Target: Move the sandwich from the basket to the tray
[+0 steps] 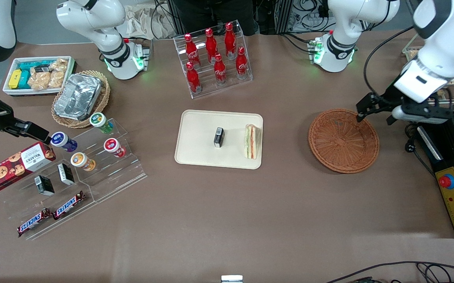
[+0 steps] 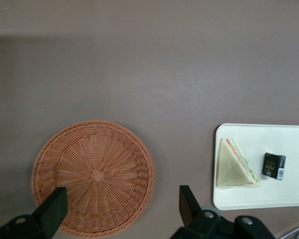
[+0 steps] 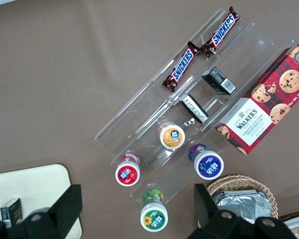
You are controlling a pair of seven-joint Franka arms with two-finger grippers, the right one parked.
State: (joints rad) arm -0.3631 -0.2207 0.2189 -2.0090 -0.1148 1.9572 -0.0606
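The sandwich (image 1: 251, 141) lies on the cream tray (image 1: 195, 137), at the tray's edge nearest the basket; it also shows in the left wrist view (image 2: 233, 164) on the tray (image 2: 249, 196). The reddish-brown wicker basket (image 1: 343, 140) is empty and shows in the left wrist view (image 2: 92, 177) too. My left gripper (image 1: 373, 112) hovers above the basket's rim toward the working arm's end, open and empty. In the wrist view its fingers (image 2: 188, 201) stand wide apart around the basket's edge, the gripper (image 2: 120, 208) holding nothing.
A small black box (image 1: 219, 137) lies on the tray beside the sandwich. A clear rack of red cola bottles (image 1: 213, 55) stands farther from the camera than the tray. A clear stepped shelf with cups and snack bars (image 1: 74, 173) sits toward the parked arm's end.
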